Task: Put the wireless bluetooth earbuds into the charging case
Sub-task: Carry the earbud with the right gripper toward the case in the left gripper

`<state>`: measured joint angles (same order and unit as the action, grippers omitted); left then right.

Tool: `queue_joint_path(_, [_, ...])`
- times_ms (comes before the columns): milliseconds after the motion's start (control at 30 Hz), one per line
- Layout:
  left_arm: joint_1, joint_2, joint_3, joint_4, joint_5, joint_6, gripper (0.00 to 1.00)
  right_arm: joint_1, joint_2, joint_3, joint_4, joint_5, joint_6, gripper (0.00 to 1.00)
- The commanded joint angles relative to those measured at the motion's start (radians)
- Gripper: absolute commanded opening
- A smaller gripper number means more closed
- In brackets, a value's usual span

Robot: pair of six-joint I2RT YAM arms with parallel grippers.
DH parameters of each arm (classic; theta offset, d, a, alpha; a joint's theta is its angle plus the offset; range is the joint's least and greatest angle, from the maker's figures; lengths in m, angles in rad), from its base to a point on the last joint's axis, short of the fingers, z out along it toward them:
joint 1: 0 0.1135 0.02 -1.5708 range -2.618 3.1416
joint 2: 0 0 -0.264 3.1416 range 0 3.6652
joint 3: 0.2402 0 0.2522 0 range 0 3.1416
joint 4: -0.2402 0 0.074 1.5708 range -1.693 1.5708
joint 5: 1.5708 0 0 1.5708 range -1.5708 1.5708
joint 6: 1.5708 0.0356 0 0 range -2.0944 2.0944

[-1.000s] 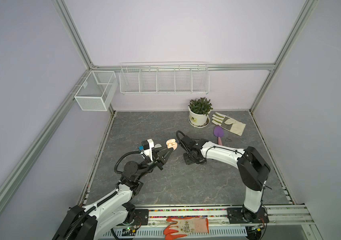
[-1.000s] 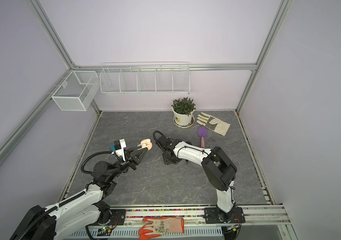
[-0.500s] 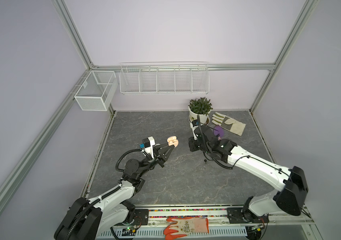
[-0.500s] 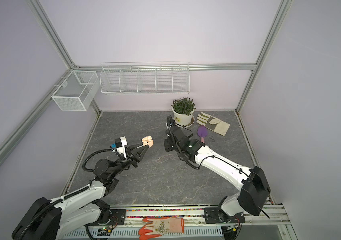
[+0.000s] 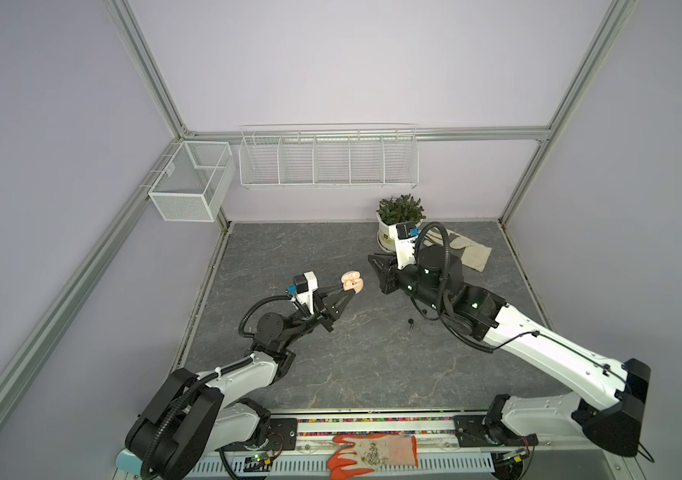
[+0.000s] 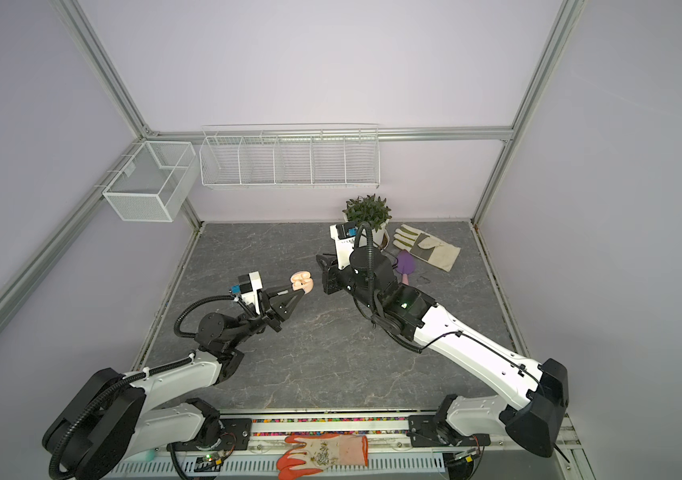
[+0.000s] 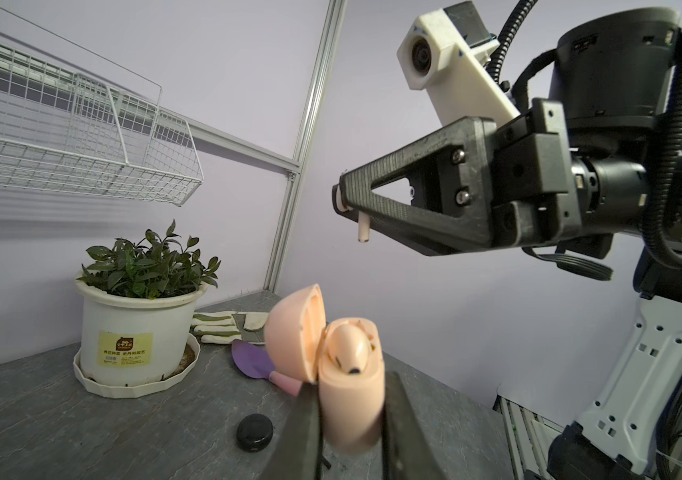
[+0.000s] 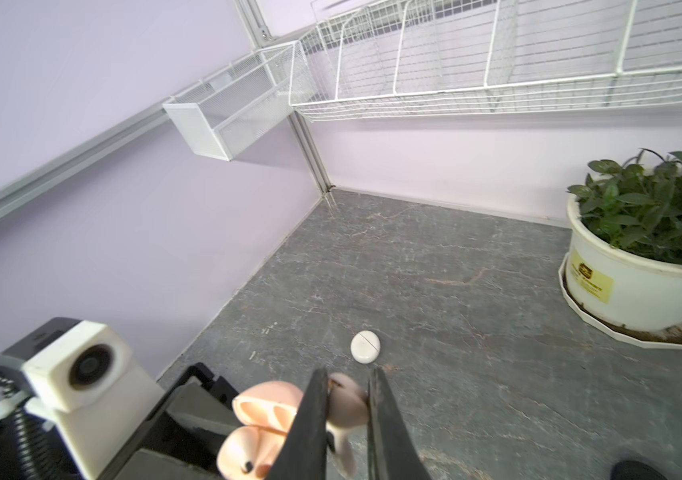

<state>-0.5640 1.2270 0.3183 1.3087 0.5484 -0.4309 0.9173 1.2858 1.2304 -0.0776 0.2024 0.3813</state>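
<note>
Earbuds, nearest first: one peach stemmed plastic bud seated in the peach plastic clamshell charging case, lid swung open, body clamped between the fingers of the left gripper and held clear of the grey marbled tabletop. Just above the case and apart from it, a whitish stemmed plastic earbud, pinched in the closed right gripper, stem pointing down.

Looks like the insertion of a second bud, at the approach stage. Calls next for lining the stem over the free socket beside the seated bud, lowering straight, then letting go.

Free socket hard to make out behind the seated bud. Head of the whitish earbud mostly covered by the jaws. Below the case, toward the right arm's side, a tiny black stemmed item on the tabletop, probably an earbud, too small to be sure. Beyond the case, a black round puck-like case and a white round puck-like case, both on the tabletop, both missing from both top views.
</note>
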Motion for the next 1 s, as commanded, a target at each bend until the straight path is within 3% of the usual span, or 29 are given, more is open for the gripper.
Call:
queue_joint_path(0, [-0.005, 0.005, 0.031, 0.069, 0.027, 0.026, 0.0, 0.04, 0.009, -0.016, 0.1, 0.021, 0.004, 0.07])
queue_joint_path(233, [-0.005, -0.024, 0.027, 0.028, 0.023, 0.062, 0.0, 0.093, 0.031, -0.036, 0.122, 0.053, 0.01, 0.07])
queue_joint_path(967, [-0.005, -0.062, 0.012, 0.002, 0.011, 0.083, 0.0, 0.124, 0.035, -0.088, 0.165, 0.062, 0.056, 0.07])
